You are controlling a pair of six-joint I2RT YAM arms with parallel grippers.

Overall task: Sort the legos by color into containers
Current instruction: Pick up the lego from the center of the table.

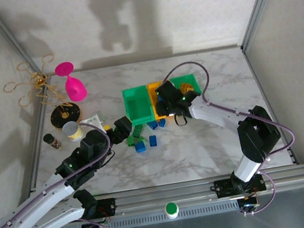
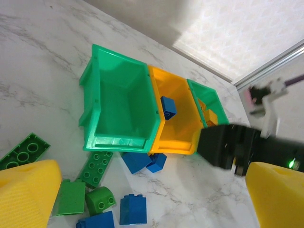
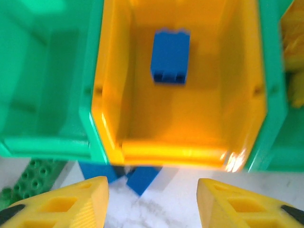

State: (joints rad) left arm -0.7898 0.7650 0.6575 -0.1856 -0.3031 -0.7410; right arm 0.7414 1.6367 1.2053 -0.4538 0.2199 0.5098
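Blue lego (image 3: 170,57) x1 in orange bin (image 3: 171,154).

Pink goblet (image 1: 75,89), small cup (image 1: 72,130)

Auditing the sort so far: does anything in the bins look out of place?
Yes. A blue brick lies in the orange-yellow bin, while orange-yellow pieces sit in the right green bin; neither matches its bin's color.

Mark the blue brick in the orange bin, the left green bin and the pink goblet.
blue brick (image 3: 170,57), right wrist view, middle of its upward face.
left green bin (image 2: 121,104), left wrist view, its bare floor.
pink goblet (image 1: 76,90), top view, its bowl.
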